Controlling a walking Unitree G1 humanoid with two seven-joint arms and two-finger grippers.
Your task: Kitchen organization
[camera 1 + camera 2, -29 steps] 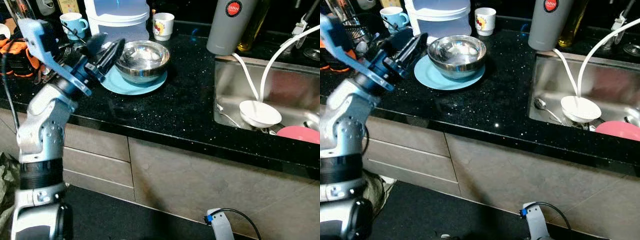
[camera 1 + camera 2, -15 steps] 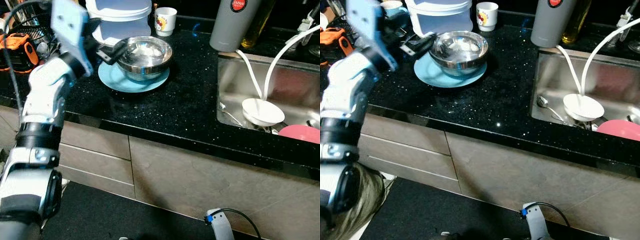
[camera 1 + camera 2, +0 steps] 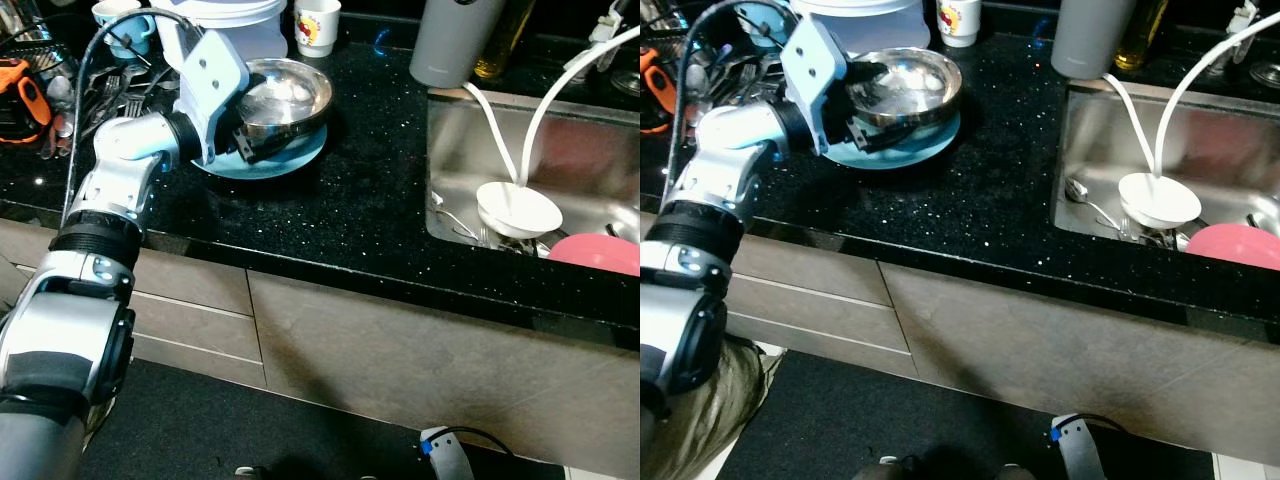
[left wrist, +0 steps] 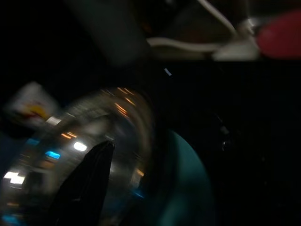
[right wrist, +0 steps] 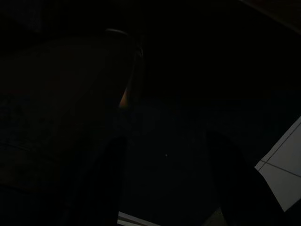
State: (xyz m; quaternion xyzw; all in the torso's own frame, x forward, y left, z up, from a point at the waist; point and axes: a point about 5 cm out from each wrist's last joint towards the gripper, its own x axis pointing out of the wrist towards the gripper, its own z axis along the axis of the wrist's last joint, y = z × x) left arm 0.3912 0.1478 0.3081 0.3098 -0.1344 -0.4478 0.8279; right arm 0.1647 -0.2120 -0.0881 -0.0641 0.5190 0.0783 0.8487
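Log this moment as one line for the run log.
stage: reaching for bowl | left gripper: at near rim of steel bowl | bowl: on blue plate, black counter | right gripper: idle, dark

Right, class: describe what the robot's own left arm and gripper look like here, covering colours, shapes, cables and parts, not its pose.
The left arm is built of rounded silver-grey segments joined by black ribbed collars. A thin black cable loops from the forearm up to the wrist. At the wrist sits a boxy pale blue-grey housing with small round holes. The left gripper ends in two long, tapering black fingers.
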